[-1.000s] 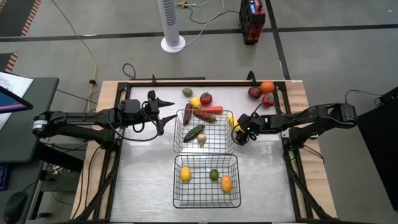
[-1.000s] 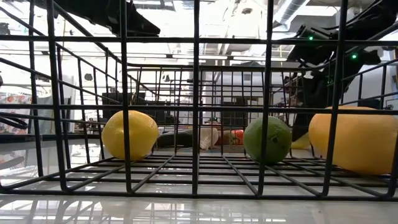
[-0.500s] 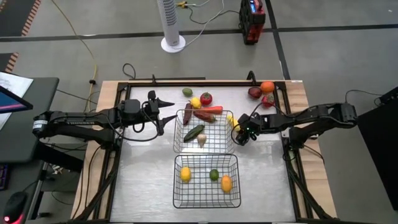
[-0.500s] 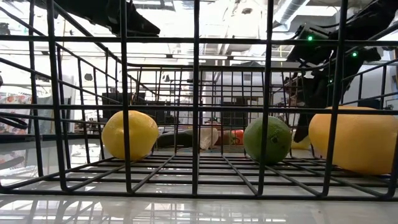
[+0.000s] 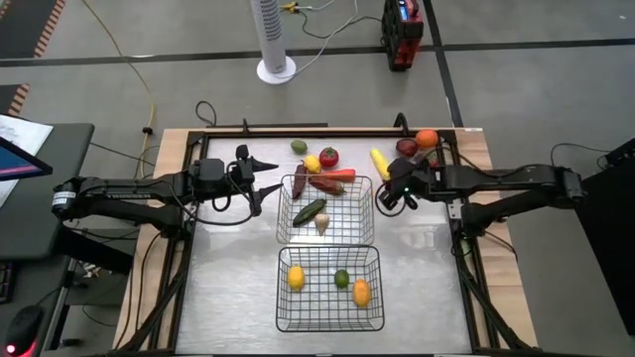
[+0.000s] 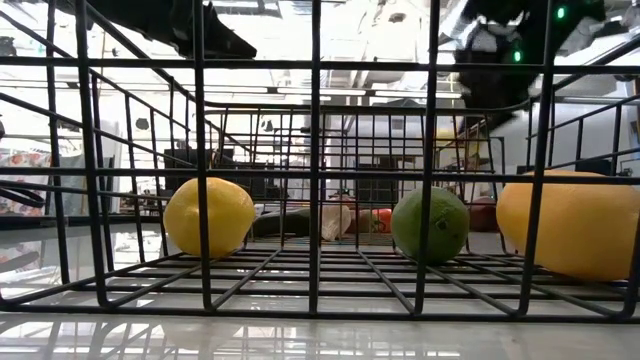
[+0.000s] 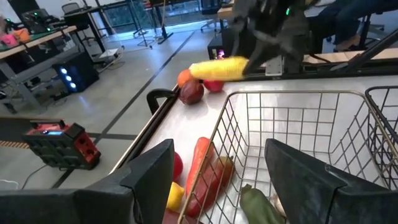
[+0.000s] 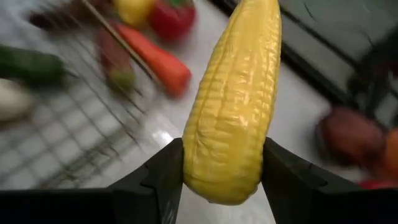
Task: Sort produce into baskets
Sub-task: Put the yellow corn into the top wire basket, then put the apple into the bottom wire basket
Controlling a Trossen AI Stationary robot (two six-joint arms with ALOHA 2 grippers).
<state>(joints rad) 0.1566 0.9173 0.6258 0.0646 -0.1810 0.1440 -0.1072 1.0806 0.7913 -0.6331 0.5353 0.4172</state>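
Corn (image 8: 231,102): clamped between the right gripper's (image 5: 394,188) fingers, held above the table just right of the far basket (image 5: 325,209).
Right arm: stretched leftward from the table's right edge.
Left gripper (image 5: 260,175): fingers spread, beside that basket's left side.
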